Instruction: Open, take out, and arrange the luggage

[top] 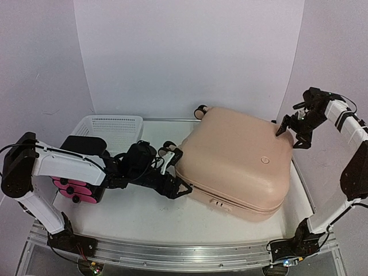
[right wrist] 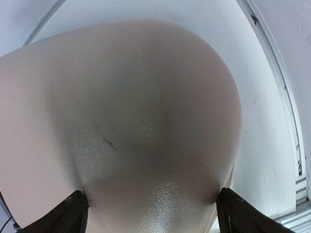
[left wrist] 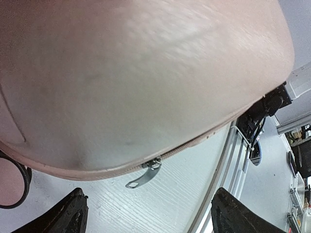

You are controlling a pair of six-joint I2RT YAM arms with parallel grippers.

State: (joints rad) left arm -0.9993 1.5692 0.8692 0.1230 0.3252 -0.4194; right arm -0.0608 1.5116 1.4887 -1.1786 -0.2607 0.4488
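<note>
Top external, left claw low beside luggage; right claw raised

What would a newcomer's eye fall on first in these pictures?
The beige-pink suitcase lies shut right of centre, filling both wrist views. The open left gripper is at its near left edge, by the zipper pull; the open right gripper straddles its far right corner. At the left stand a white basket and black and pink suitcases.
</note>
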